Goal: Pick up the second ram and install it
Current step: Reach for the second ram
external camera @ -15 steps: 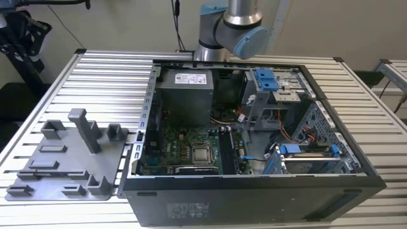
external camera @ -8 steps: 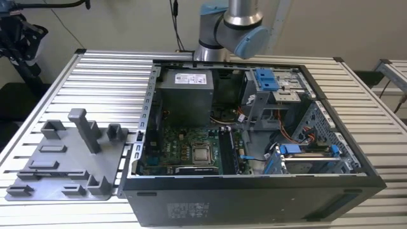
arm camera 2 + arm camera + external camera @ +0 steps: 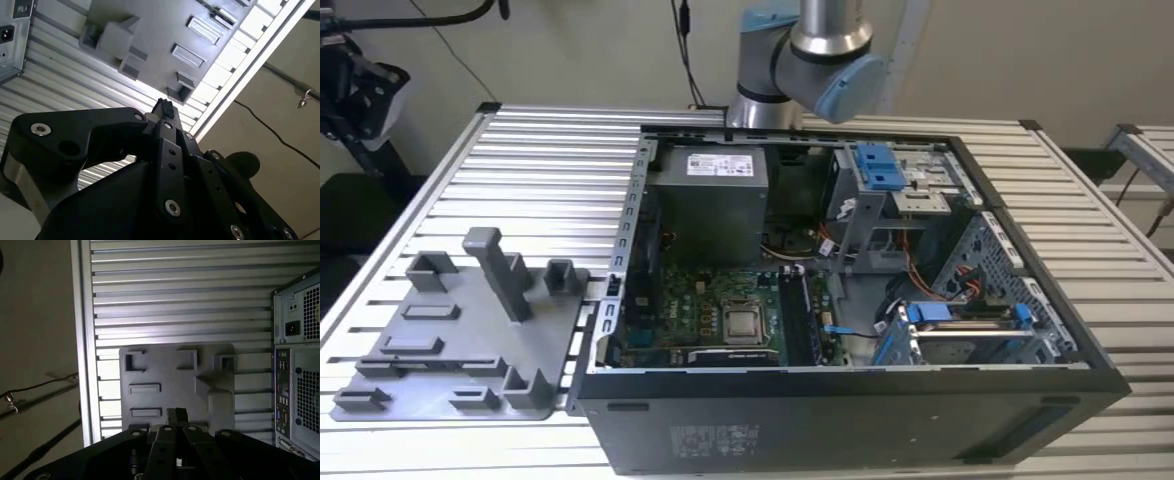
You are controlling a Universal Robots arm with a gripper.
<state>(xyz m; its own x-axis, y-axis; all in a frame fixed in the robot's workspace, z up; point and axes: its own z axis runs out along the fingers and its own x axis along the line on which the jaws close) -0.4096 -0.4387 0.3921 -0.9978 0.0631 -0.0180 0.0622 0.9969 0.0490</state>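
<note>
- The tool (image 3: 176, 415) has its 2 dark fingertips (image 3: 171, 415) pressed together, and nothing can be seen clamped between them.
- In the second wrist view the tool (image 3: 165, 107) ends in 1 narrow tip at the front of its black linkage.
- In both wrist views the tip lies in line with the near edge of the grey holder tray (image 3: 165, 365), apart from it.
- The tray carries upright posts and shallow rectangular pockets, and it rests flat on the ribbed metal table (image 3: 175, 290).
- In the exterior view the tray (image 3: 454, 330) sits at the exterior view's left, just beside the open computer case (image 3: 854, 425).
- The arm (image 3: 817, 45) rises behind the case's far side, with a blue-capped joint above the table's rear edge.
- The second ram (image 3: 795, 318) reads as a long dark strip on edge in the memory slots, just to the exterior view's right of the processor (image 3: 744, 323); I cannot tell the single sticks apart there.
- A grey power supply (image 3: 707, 195) fills the case's far corner.
- In the first wrist view the case's rear panel (image 3: 297, 370) shows a power socket and ports.
</note>
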